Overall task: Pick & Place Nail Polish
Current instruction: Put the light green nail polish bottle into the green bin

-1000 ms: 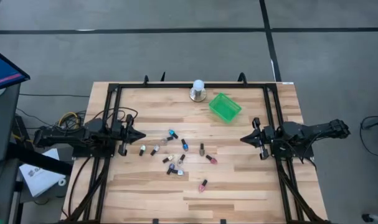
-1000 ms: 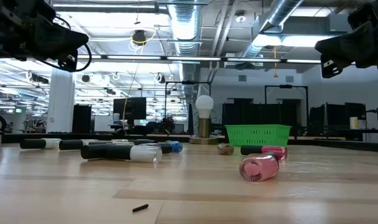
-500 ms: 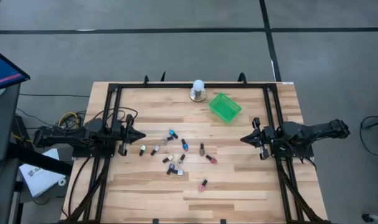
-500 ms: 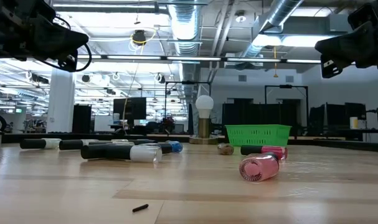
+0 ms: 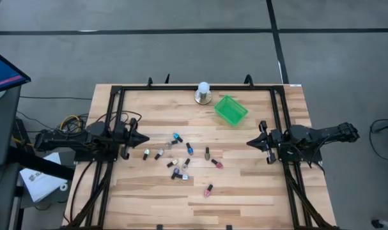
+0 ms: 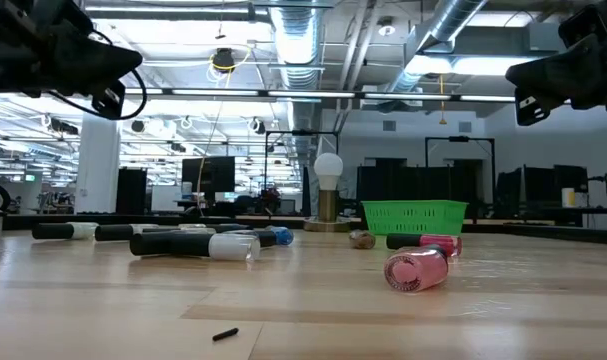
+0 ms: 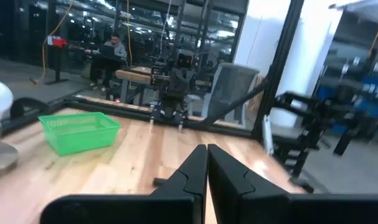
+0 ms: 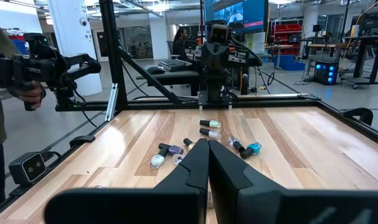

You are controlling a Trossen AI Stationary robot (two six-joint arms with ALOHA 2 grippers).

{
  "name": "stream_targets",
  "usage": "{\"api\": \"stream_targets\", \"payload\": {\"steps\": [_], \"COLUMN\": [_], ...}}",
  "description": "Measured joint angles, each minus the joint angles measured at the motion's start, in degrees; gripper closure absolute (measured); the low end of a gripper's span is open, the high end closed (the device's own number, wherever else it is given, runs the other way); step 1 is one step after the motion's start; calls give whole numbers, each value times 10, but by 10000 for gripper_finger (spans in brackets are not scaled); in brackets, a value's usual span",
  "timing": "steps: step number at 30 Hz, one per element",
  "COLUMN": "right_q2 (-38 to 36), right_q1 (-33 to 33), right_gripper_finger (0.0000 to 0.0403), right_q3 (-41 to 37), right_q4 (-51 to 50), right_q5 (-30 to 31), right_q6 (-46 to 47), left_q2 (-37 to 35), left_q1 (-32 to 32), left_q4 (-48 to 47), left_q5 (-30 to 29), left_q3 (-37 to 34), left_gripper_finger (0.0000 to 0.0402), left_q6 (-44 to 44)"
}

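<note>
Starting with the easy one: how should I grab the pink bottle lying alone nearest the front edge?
Take the pink bottle across its body, coming straight down. It lies flat on the table, apart from the cluster, so both sides are free. The right gripper looks a little closer; turn its fingers crosswise to the bottle's tilted length.

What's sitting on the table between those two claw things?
In the high view, the scattered nail polish bottles lie on the wood between the left gripper and right gripper. The green basket sits farther back, off that line.
</note>
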Motion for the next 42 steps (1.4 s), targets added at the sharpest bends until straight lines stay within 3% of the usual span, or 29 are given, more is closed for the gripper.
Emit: {"api": "stream_targets", "payload": {"steps": [7,10,16,22,25,30,33,37,42], "right_q2": [0,0,0,0,0,0,0,0,0], "right_q1": [0,0,0,-5,-6,-6,-6,-6,-6], "right_gripper_finger": [403,403,403,403,403,403,403,403,403], "right_q3": [0,0,0,0,0,0,0,0,0], "right_q4": [0,0,0,0,0,0,0,0,0], "right_q5": [0,0,0,0,0,0,0,0,0], "right_q6": [0,0,0,0,0,0,0,0,0], "left_q2": [0,0,11,117,213,401,500,588,649], "left_q1": [0,0,-1,-17,-30,-41,-41,-41,-46], "left_q4": [27,41,147,131,8,-401,-579,-681,-697], "left_q5": [5,-1,-34,-33,-30,-31,-23,5,7], "left_q3": [0,0,6,134,243,447,516,530,503], "left_gripper_finger": [394,394,398,401,401,401,401,399,368], "left_q6": [-148,-167,-320,-377,-376,-392,-439,-481,-494]}}
